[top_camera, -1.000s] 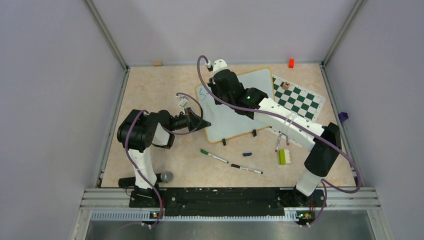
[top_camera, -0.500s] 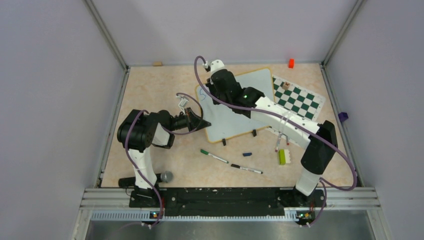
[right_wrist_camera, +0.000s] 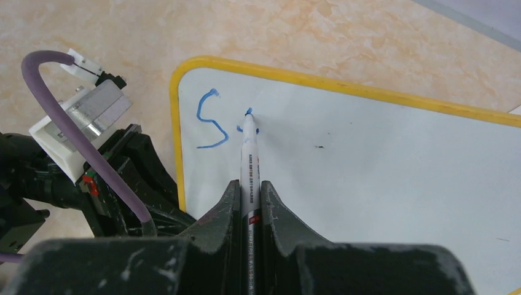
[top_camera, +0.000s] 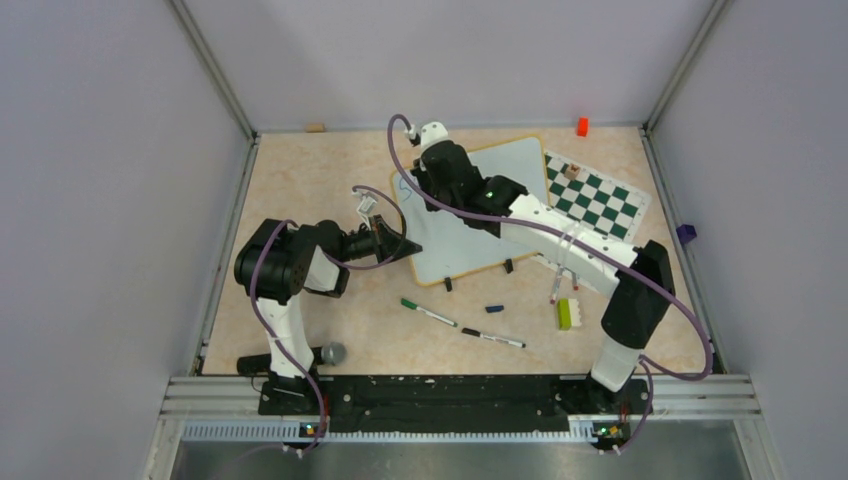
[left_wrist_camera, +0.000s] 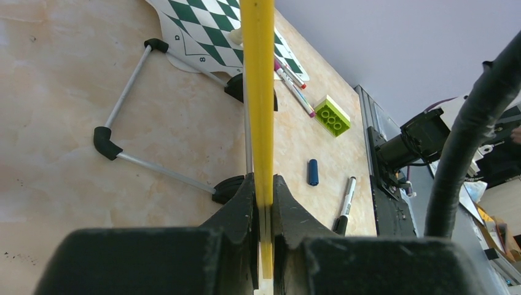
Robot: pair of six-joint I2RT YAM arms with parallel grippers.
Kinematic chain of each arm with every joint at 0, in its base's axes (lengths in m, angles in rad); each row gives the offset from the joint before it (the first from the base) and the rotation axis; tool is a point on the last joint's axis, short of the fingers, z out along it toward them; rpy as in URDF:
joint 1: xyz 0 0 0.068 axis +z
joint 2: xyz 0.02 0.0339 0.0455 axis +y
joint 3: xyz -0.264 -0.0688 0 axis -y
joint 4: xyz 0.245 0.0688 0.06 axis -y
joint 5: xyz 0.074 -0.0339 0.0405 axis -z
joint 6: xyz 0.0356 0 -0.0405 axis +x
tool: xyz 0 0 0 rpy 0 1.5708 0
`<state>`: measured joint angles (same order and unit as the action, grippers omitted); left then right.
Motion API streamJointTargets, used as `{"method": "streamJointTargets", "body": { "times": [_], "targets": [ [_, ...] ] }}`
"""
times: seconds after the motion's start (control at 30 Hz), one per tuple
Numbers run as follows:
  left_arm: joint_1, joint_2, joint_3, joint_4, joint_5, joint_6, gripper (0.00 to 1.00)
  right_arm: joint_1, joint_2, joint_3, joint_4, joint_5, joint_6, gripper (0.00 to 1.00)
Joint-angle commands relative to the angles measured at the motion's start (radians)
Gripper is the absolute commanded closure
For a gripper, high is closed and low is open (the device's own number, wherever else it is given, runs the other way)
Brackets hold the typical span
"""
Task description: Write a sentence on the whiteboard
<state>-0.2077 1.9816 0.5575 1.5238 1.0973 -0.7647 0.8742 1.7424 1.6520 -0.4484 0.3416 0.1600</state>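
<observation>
At whiteboard corner: right gripper clenches marker, tip beside blue S; left gripper pinches yellow rim.

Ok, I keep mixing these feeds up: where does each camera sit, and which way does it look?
Top: fixed above and behind, looking down on the table; left arm and right arm show.
Left wrist: on the left arm, looking along its jaws, shut on the yellow edge of the whiteboard, toward the chessboard.
Right wrist: on the right arm, looking down its jaws and marker at the whiteboard.
Shared: both wrist views show the yellow edge.
</observation>
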Motion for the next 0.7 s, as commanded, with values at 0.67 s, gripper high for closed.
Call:
{"method": "streamJointTargets", "body": {
  "times": [0.67],
  "targets": [
    [-0.021,0.002,-0.003,0.094,0.065,0.065,1.00,-0.007,-0.079,-0.098,0.018,0.028,0.041,1.00]
  ]
}}
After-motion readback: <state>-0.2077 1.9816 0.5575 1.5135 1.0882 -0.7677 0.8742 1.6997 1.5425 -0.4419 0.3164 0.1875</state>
